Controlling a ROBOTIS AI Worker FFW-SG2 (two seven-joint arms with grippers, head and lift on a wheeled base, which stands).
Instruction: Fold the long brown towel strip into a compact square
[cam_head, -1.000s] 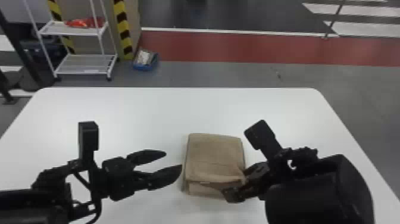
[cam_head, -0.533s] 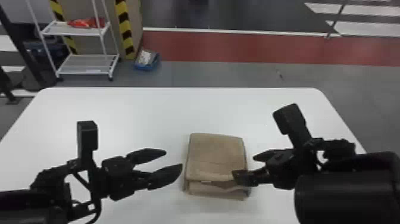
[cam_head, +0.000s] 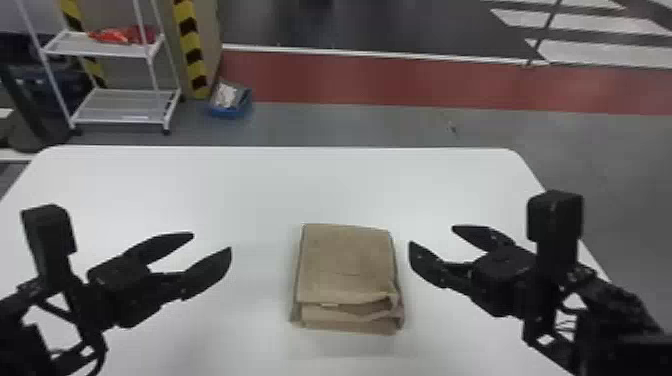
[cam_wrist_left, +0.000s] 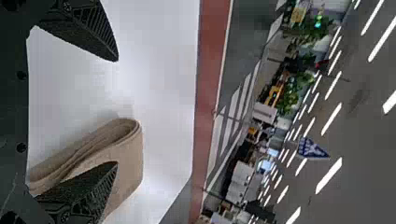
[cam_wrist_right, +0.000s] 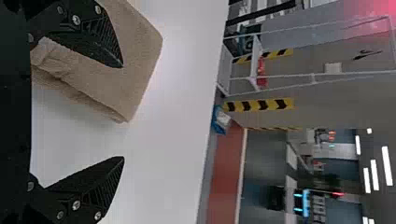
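Note:
The brown towel (cam_head: 345, 262) lies on the white table as a thick, nearly square stack, its layers showing at the near edge and a crumpled near right corner. Left of it my left gripper (cam_head: 212, 241) stands open and apart from it. To the towel's right is my right gripper (cam_head: 431, 235), also open, holding nothing. In the left wrist view the towel (cam_wrist_left: 128, 161) shows a rounded fold behind one finger of the left gripper (cam_wrist_left: 117, 112). The right wrist view has the towel (cam_wrist_right: 140, 60) partly behind a finger of the right gripper (cam_wrist_right: 123, 112).
The white table (cam_head: 250, 185) extends around the towel, its far edge beyond both grippers. Past it on the floor are a white wire shelf cart (cam_head: 120, 106) at the back left and a blue bin (cam_head: 230, 111) beside a striped post.
My right gripper has moved from over the towel's near right corner out to the right and now stands clear of it. My left gripper has shifted a little to the left.

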